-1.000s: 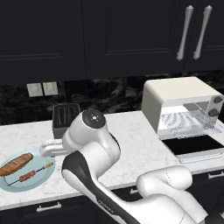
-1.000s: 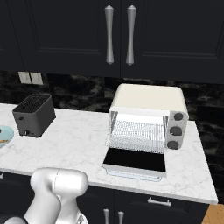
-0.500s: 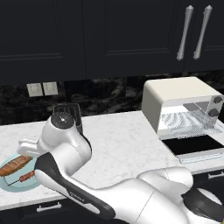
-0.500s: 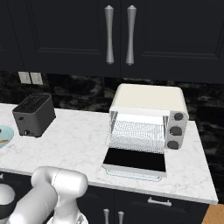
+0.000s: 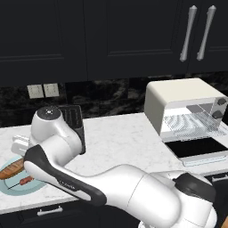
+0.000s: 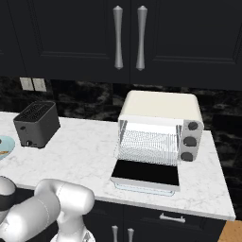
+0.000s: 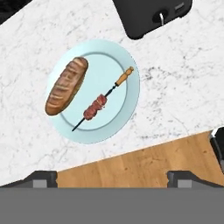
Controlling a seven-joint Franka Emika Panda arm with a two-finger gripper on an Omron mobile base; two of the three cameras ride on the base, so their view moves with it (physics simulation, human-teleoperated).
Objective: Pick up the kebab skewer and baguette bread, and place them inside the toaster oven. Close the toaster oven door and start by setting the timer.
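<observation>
here the kebab skewer (image 7: 101, 104) and the baguette bread (image 7: 66, 85) lie side by side, apart, on a pale blue plate (image 7: 127, 61) on the marble counter (image 7: 183, 83). the gripper (image 7: 112, 178) hovers above, fingers spread wide. the toaster oven (image 6: 160, 126) stands well apart, its door (image 6: 147, 173) folded down.

baguette bread (image 7: 66, 85): brown w/ paler score marks | kebab skewer (image 7: 103, 99): reddish-brown chunks, orange end | plate (image 7: 129, 94): pale blue | counter (image 7: 183, 78): white marble, grey veins
</observation>
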